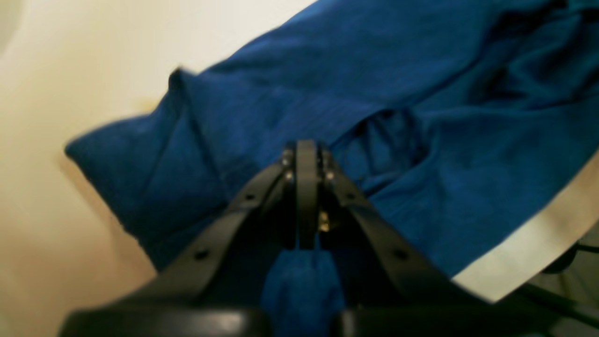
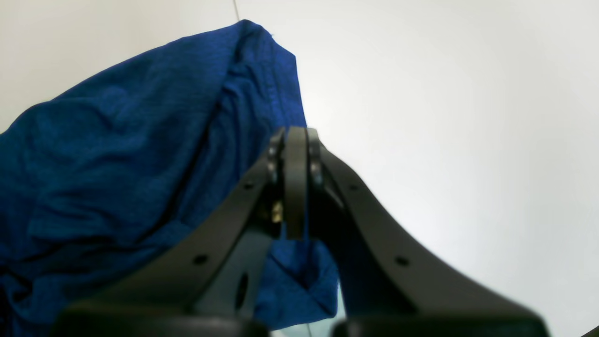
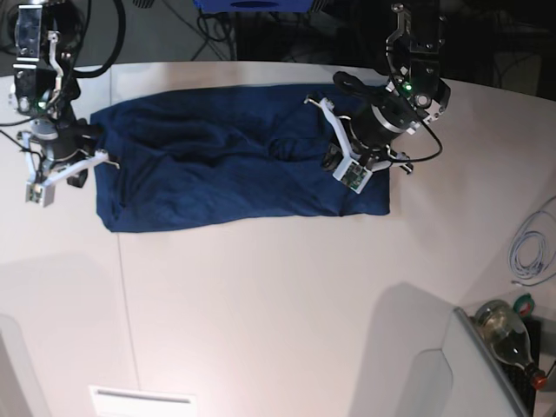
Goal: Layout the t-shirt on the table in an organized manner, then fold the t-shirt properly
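Both jaws shut but empty near wrinkly navy t-shirt (image 3: 234, 165), spread across table (image 3: 278, 304).

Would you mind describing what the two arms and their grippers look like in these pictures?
Both arms are mostly black, with white bracket-like parts near the wrists. The left gripper and right gripper each have matte black fingers that taper to a narrow tip, dotted with small screw holes; a brass-coloured fitting shows behind each tip. Black cables loop along both arms, and the left arm shows a small green light.

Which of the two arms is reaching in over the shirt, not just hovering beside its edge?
The left gripper, on the base view's right: it sits over the t-shirt. The right gripper hovers beside the edge.
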You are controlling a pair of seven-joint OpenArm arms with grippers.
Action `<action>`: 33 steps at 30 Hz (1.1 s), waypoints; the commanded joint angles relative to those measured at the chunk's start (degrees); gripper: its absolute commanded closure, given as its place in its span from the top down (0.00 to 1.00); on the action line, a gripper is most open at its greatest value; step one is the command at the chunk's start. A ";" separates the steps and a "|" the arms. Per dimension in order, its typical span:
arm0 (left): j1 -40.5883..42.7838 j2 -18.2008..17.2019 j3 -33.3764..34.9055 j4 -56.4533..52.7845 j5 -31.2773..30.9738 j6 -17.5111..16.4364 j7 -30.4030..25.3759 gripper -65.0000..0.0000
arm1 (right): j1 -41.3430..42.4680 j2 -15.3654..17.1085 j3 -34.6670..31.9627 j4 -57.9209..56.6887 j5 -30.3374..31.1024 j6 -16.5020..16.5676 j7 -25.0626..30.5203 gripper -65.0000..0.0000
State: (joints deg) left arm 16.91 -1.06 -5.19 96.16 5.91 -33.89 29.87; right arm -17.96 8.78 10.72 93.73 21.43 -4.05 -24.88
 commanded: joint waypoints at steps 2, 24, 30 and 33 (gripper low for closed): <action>-0.42 0.22 -0.83 -1.35 -0.77 -0.18 -1.43 0.00 | 0.50 0.59 0.05 0.99 0.15 0.05 1.37 0.01; -0.51 0.31 13.59 -6.45 -1.47 1.41 -1.08 0.00 | 0.94 0.59 0.58 0.90 0.15 0.05 1.37 0.01; 0.19 0.22 19.04 -4.60 -1.56 1.41 -1.08 0.00 | 0.94 0.59 0.58 0.90 0.15 0.05 1.37 0.01; 0.98 0.22 16.58 -1.43 -1.56 1.49 -1.08 0.00 | 0.94 0.67 0.58 0.90 0.15 0.05 1.37 0.01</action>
State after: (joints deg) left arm 18.00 -0.95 11.29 93.45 4.80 -32.67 29.91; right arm -17.34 8.84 10.92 93.73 21.61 -4.05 -24.86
